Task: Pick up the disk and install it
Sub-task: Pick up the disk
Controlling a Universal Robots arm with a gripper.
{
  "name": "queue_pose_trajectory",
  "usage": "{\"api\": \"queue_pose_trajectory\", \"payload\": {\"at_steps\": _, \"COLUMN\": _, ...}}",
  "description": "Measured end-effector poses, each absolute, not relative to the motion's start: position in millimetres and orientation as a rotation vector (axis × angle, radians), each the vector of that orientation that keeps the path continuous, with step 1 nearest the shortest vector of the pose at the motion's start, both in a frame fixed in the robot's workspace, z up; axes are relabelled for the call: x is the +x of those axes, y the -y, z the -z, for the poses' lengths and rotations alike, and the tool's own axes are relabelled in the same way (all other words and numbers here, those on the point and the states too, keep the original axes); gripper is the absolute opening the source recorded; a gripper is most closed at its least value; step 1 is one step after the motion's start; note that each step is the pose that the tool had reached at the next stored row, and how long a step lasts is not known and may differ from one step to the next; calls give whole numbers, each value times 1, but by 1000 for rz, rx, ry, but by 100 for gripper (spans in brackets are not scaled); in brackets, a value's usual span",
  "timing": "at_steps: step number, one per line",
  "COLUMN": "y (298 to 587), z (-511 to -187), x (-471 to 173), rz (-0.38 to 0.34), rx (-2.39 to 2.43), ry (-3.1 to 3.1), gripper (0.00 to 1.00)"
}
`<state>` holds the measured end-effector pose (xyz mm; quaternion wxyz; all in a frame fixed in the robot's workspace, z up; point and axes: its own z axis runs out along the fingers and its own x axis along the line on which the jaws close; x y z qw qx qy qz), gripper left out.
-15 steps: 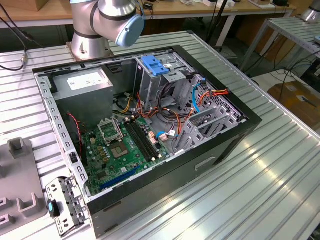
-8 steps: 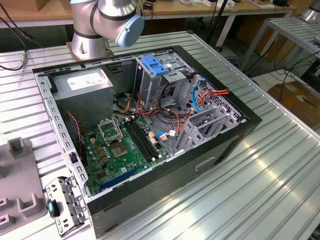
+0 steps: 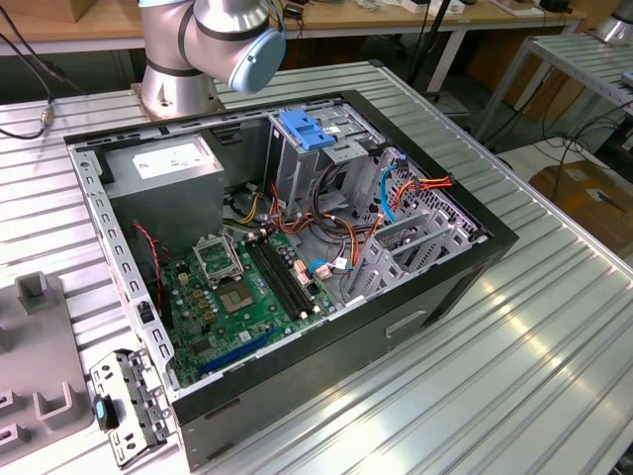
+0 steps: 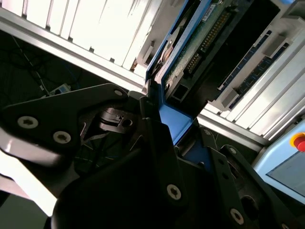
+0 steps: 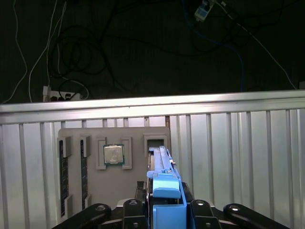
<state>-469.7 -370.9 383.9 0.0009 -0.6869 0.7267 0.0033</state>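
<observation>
blue-railed disk in the gripper

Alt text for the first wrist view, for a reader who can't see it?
The tool clamps the disk, blue-railed and on edge, by a grey tray holding a processor chip, on a ribbed metal table. Cables lie beyond.

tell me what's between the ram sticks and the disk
A CPU chip in its holder sits between the RAM sticks and disk, in the first wrist view.
</observation>
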Motion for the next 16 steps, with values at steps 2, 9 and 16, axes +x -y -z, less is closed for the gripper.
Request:
{"api": "queue_pose_trajectory", "payload": {"at_steps": 2, "y": 371, "z": -385, "x": -470, "rz": -10, "rx": -2157, "ry": -2282, "gripper": 37}}
{"api": "queue_pose_trajectory", "payload": {"at_steps": 9, "y": 371, "z": -389, "x": -470, "rz": -11, "rx": -2157, "ry": -2282, "gripper": 37}}
{"api": "queue_pose_trajectory", "payload": {"at_steps": 16, "y": 371, "z": -393, "x": -470, "rz": -12, "rx": -2157, "ry": -2282, "gripper": 37}}
